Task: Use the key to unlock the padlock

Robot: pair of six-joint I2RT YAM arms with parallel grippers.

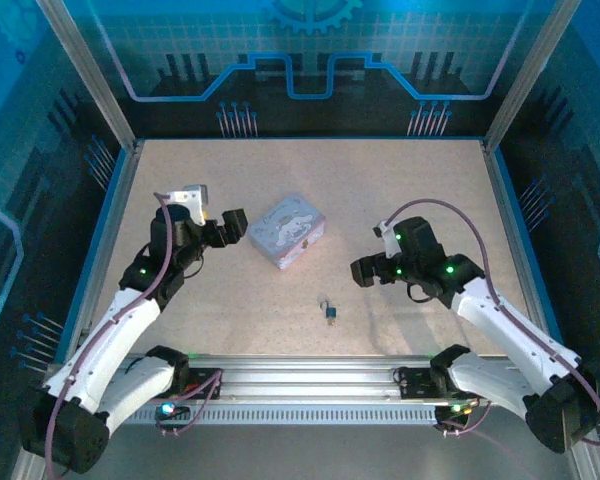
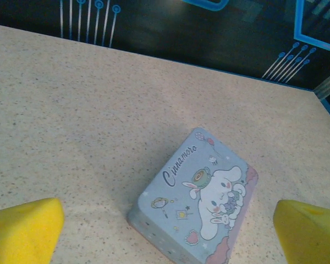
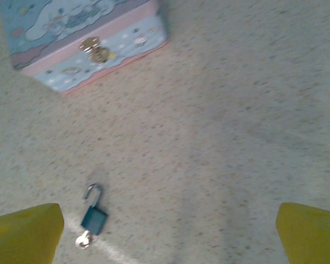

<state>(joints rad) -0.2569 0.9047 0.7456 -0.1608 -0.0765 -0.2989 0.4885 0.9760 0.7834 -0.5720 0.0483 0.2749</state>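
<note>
The small dark padlock [image 1: 330,312] lies on the table near the front edge, between the two arms. In the right wrist view the padlock [image 3: 93,218] has its shackle swung open. The silver key [image 3: 83,240] sticks out of the bottom of the padlock body. My right gripper [image 3: 168,236] is open with nothing between its yellow pads [image 3: 25,234], and the padlock lies just inside the left pad. From above, the right gripper [image 1: 365,270] sits to the right of the padlock and a little behind it. My left gripper [image 1: 232,224] is open and empty, just left of the tin box.
A pale blue and pink cartoon tin box [image 1: 288,231] with a gold clasp [image 3: 94,48] stands in the middle of the table. It lies between the left gripper's pads [image 2: 23,231] in the left wrist view. Blue rails [image 1: 310,141] border the table.
</note>
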